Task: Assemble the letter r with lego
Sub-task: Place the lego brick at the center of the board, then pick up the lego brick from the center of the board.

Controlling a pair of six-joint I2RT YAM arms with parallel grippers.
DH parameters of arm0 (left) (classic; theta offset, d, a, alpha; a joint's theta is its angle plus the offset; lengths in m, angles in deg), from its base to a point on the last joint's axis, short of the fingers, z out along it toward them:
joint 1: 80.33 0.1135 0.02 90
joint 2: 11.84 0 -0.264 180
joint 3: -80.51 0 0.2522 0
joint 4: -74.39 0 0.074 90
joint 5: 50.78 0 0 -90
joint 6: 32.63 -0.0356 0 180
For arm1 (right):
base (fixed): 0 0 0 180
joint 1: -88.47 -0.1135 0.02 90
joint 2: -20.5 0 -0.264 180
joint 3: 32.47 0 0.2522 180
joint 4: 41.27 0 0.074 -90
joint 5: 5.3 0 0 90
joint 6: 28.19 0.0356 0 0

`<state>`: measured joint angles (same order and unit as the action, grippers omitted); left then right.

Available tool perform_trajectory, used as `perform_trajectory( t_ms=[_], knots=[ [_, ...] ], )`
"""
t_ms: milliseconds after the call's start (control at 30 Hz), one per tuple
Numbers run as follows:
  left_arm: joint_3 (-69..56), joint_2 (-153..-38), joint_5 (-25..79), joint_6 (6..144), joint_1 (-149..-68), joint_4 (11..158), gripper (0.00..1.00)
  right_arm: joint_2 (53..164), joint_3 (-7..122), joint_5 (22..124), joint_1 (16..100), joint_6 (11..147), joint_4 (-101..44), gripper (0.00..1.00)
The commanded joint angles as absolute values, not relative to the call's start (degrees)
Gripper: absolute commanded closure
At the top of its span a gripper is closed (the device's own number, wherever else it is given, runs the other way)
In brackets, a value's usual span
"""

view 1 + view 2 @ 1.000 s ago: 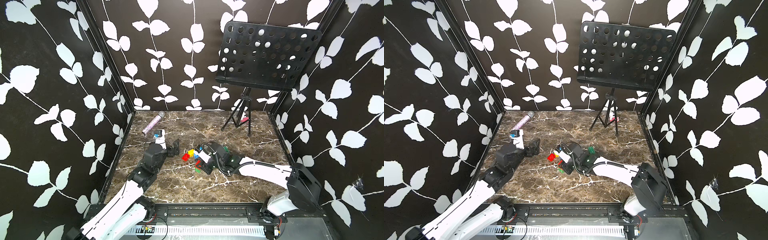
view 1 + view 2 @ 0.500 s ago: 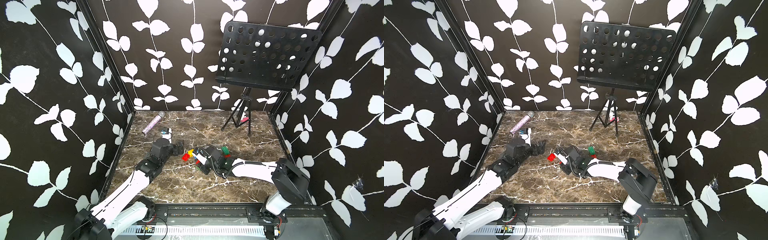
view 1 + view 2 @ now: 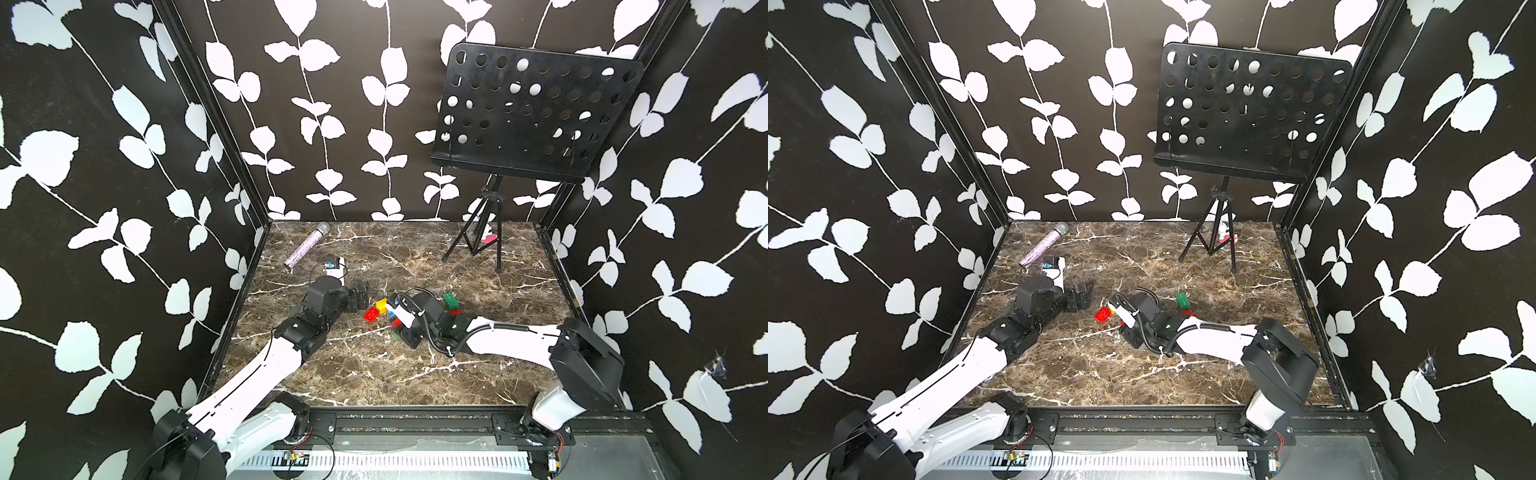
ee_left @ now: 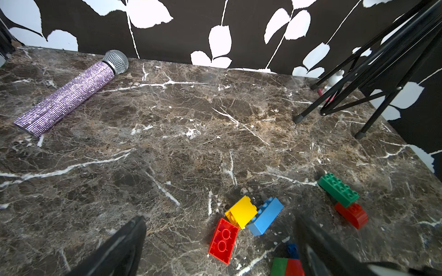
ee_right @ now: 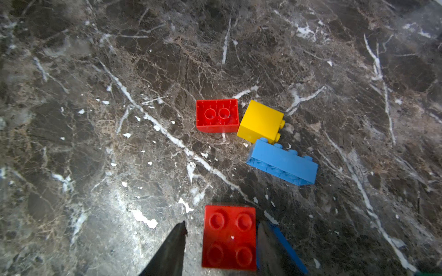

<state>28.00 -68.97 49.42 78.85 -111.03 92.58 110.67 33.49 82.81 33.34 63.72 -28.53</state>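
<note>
Red brick (image 5: 229, 236) is freed as the right pincer (image 5: 221, 225) is newly parted around it, indicating a finished placement; the left pincer (image 3: 359, 294) is held spread.

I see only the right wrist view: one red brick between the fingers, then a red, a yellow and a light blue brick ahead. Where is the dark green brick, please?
Observer: The dark green brick lies close beside the wrist of the right arm, on its far side, touching an orange-red brick.
Operator: Is the left gripper holding something?
Observer: No. The left gripper is open and empty, near the upturned red brick.
Operator: What else is there?
Observer: A purple glitter microphone lies near the back left corner of the table.
</note>
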Motion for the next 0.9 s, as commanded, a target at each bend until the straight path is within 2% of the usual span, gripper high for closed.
perform_trajectory(
  t_ms=[0, 100, 200, 333, 433, 567, 867],
  knots=[
    [27.46, -69.28, 48.63, 79.23, -110.77, 92.29, 0.02, 105.54, 36.02, 83.80, 33.05, 63.61, -27.55, 0.50],
    [27.21, -69.41, 48.32, 79.04, -110.75, 92.63, 0.02, 102.38, 36.02, 84.48, 35.07, 64.66, -25.98, 0.50],
    [26.68, -69.20, 49.07, 79.15, -110.81, 93.91, 0.02, 101.45, 36.60, 84.66, 42.00, 68.29, -22.33, 0.53],
    [25.62, -69.61, 49.45, 79.35, -110.66, 95.74, 0.02, 105.08, 39.86, 83.59, 52.58, 71.12, -12.39, 0.55],
    [25.33, -70.35, 48.89, 79.34, -110.55, 95.98, 0.02, 108.12, 41.43, 82.15, 57.20, 70.97, -8.29, 0.55],
    [25.39, -71.49, 48.90, 79.53, -110.57, 95.89, 0.02, 111.10, 42.42, 81.86, 59.41, 70.12, -6.20, 0.50],
    [24.26, -74.18, 48.65, 79.26, -110.47, 96.72, 0.02, 116.67, 43.16, 82.16, 59.99, 70.26, -4.52, 0.51]
  ],
)
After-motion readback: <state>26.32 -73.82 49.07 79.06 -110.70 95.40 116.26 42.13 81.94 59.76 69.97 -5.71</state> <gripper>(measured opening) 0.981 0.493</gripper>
